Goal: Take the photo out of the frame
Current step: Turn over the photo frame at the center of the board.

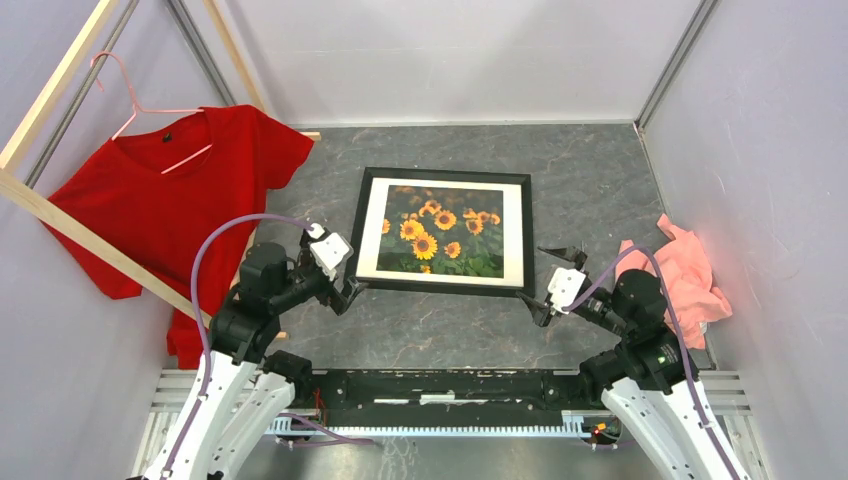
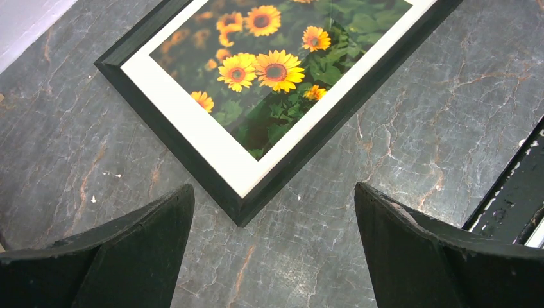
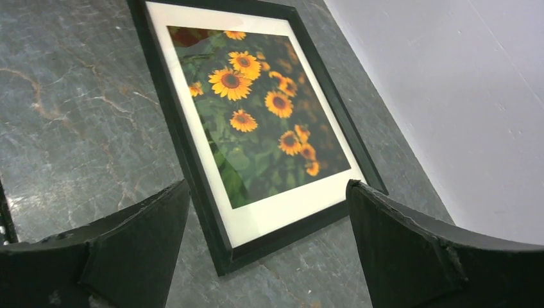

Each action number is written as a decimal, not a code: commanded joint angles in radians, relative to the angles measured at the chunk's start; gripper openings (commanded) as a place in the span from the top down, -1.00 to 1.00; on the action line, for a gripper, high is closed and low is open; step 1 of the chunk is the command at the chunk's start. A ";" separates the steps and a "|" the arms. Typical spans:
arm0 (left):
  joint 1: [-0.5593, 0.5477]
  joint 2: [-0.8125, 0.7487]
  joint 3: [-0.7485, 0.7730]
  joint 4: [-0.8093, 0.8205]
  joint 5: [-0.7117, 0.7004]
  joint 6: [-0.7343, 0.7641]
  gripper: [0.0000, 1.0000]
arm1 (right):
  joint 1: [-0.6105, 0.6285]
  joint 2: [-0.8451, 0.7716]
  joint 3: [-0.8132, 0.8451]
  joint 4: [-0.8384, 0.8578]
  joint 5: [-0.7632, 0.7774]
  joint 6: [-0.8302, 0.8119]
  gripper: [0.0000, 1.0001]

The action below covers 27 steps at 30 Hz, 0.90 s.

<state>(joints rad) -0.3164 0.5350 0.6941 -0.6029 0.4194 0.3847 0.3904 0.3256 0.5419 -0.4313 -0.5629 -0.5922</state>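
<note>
The black frame [image 1: 445, 176] lies flat and face up in the middle of the grey marbled table. Inside its white mat sits the sunflower photo [image 1: 441, 231]. My left gripper [image 1: 345, 285] hovers open just off the frame's near left corner. In the left wrist view that corner of the frame [image 2: 167, 138] and the photo [image 2: 276, 70] lie ahead of the spread left gripper [image 2: 272, 189]. My right gripper [image 1: 548, 282] hangs open beside the near right corner. The right wrist view shows the frame [image 3: 192, 167] and photo [image 3: 256, 109] beyond the right gripper [image 3: 267, 183]. Neither touches anything.
A red T-shirt [image 1: 180, 190] hangs on a pink hanger from a pale wooden rack [image 1: 60, 215] at the left. A crumpled pink cloth [image 1: 685, 275] lies at the right edge. Grey walls close in three sides. A black rail [image 1: 450, 385] runs along the near edge.
</note>
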 commanded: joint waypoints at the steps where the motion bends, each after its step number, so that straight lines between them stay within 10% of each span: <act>1: -0.004 0.003 -0.005 0.042 -0.008 -0.022 -1.00 | -0.005 0.002 0.011 0.081 0.084 0.070 -0.96; 27: -0.009 0.017 -0.015 0.049 0.026 -0.012 -1.00 | -0.052 0.152 -0.150 0.111 0.061 -0.234 -0.96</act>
<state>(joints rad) -0.3229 0.5373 0.6769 -0.5953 0.4210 0.3851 0.3634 0.4255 0.3874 -0.3347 -0.4431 -0.7731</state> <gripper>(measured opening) 0.995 0.979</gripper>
